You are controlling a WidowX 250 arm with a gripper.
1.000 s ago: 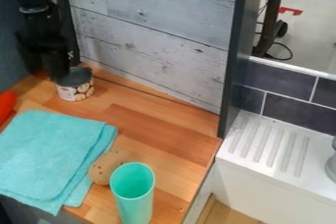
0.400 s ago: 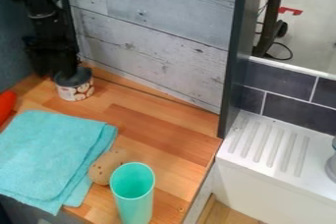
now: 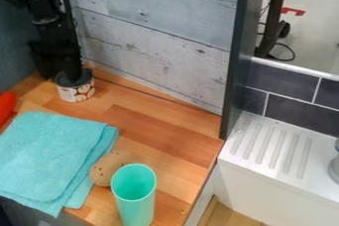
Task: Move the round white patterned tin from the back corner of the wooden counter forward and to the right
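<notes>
At the upper left, the black gripper [image 3: 58, 72] hangs down at a small patterned tin [image 3: 77, 91]. Its fingers are apart: one dips into the tin's dark opening, and the other is beyond the tin's left rim. The tin stands upright on the wooden counter, close to the back wall. A folded turquoise cloth [image 3: 49, 155] lies in front of it. A brown, speckled, potato-like object [image 3: 106, 169] rests between the cloth and an upright mint-green cup [image 3: 134, 197] near the front edge.
An orange-red object [image 3: 6, 106] is at the left edge. The grey wooden wall [image 3: 152, 36] stands behind the counter [image 3: 165, 143], and a dark upright panel [image 3: 237, 56] rises at its right corner. Beyond is a white ridged drainboard [image 3: 275, 145].
The gripper has moved a little right and downward, and one finger has come down into the tin. The tin, cloth, speckled object and cup have stayed in place.
</notes>
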